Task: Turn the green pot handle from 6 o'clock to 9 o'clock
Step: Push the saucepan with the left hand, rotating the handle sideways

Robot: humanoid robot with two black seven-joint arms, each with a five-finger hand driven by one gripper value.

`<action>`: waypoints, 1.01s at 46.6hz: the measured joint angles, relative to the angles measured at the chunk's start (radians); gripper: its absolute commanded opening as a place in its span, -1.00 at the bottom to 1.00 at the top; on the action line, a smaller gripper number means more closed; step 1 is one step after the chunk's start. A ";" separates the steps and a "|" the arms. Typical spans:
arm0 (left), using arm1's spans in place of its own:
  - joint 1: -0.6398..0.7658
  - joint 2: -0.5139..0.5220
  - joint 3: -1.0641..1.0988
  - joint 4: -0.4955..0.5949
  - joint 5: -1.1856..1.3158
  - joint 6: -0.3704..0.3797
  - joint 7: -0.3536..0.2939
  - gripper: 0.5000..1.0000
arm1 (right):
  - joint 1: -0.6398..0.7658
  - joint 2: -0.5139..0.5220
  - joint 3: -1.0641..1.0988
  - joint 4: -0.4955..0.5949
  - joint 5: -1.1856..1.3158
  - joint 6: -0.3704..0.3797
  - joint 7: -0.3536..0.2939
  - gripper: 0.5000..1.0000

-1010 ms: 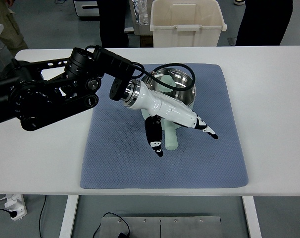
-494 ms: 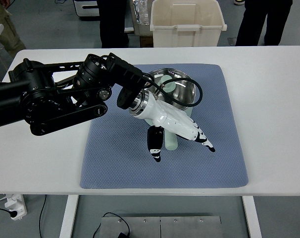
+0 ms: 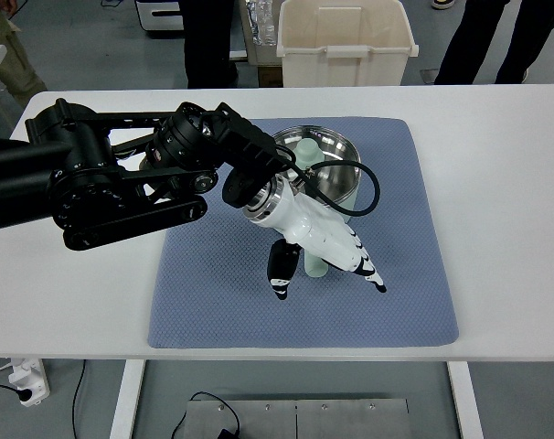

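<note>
While the steel pot (image 3: pixel 330 165) sat on the blue mat (image 3: pixel 213 293) atop the white surface (image 3: pixel 506 229), the left hand (image 3: pixel 324 247) lay over its pale green handle (image 3: pixel 315 266), fingers extended, gripping nothing.

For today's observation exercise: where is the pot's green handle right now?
In the top view the handle points toward the camera from the pot on the blue mat, under the left hand.

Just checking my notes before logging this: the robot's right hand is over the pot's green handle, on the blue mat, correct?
Not quite: it is the left hand, its arm coming in from the picture's left edge. The top view shows it over the green handle of the pot on the blue mat.
</note>
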 measured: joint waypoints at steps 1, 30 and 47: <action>-0.003 0.000 0.004 0.000 0.000 0.000 -0.003 1.00 | 0.000 0.000 0.000 0.000 0.000 0.000 0.000 1.00; -0.061 -0.005 0.068 0.002 0.017 0.000 -0.016 1.00 | 0.000 0.000 0.000 0.000 0.000 0.000 0.000 1.00; -0.062 -0.005 0.119 0.002 0.018 0.000 -0.016 1.00 | 0.000 0.000 0.000 0.000 0.000 0.000 0.000 1.00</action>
